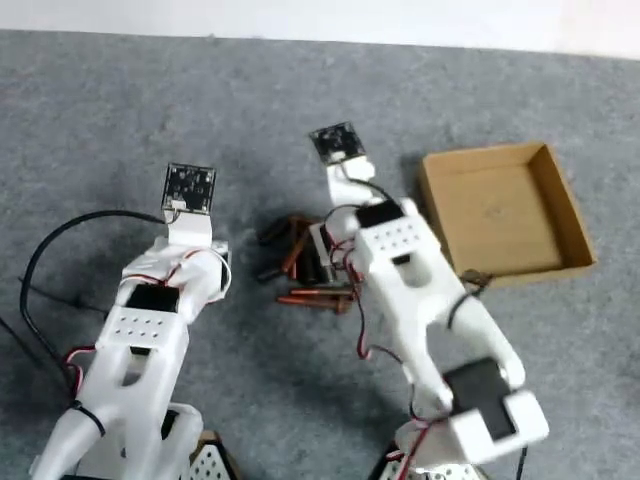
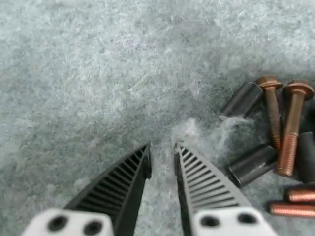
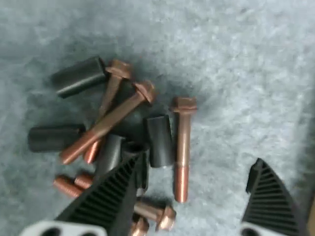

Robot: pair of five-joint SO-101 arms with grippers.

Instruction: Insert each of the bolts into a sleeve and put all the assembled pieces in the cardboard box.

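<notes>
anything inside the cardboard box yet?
Nothing visible: the cardboard box shows bare floor in the high view. A sliver by its left wall sits behind an arm, so that bit can't be checked. Bolts and sleeves lie loose on the carpet.

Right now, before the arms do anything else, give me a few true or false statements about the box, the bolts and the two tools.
The cardboard box already holds assembled pieces. False: it is empty.
The right tool is open above the pile of bolts and sleeves. True.
The left tool grips a bolt. False: it holds nothing and is over bare carpet.
The bolts and sleeves lie on the carpet, outside the cardboard box. True.
</notes>
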